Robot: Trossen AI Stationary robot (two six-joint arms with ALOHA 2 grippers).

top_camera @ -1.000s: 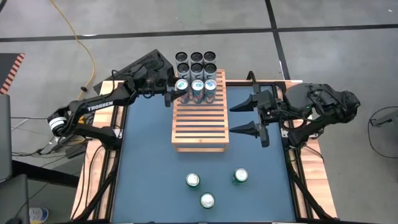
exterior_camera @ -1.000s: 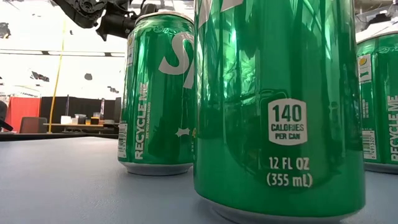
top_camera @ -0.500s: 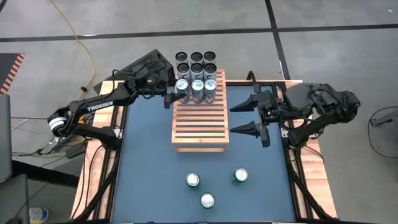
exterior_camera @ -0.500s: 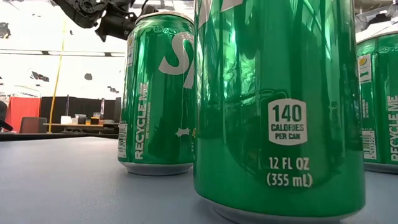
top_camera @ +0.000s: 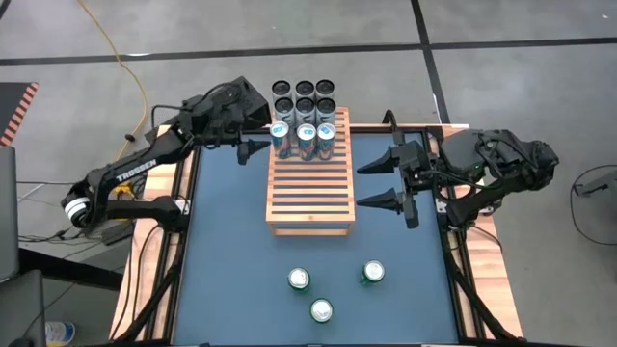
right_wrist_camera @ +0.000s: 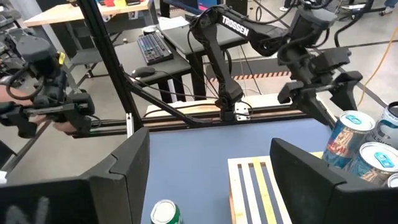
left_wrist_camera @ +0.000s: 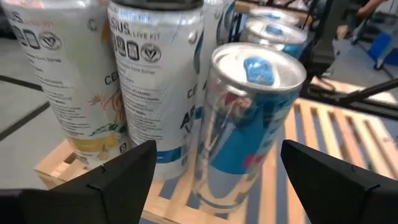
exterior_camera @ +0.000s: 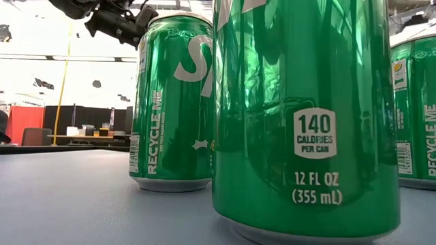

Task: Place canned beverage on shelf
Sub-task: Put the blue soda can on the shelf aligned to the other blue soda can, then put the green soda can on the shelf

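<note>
The slatted wooden shelf [top_camera: 308, 188] lies mid-table. Three slim blue-and-silver cans [top_camera: 307, 138] stand in a row at its far end, with several tall dark-topped cans [top_camera: 305, 96] behind them. My left gripper [top_camera: 258, 146] hovers open just left of the row's leftmost can [left_wrist_camera: 249, 118]; its fingers stand on either side of that can in the left wrist view but short of it. My right gripper [top_camera: 362, 183] waits open, raised at the shelf's right side. Three green cans [top_camera: 300, 279] stand upright on the blue table near its front edge.
In the low view the green cans [exterior_camera: 300, 116] fill the foreground, with my left arm [exterior_camera: 112, 20] above them. The table's wooden border [top_camera: 183, 222] runs along both sides. Bare slats [top_camera: 308, 207] cover the shelf's near half. Blue table [top_camera: 227, 251] lies open between shelf and green cans.
My left gripper has drawn back from the leftmost slim can toward the table's left edge and far corner, staying open. The can stands upright on the shelf where it was.
</note>
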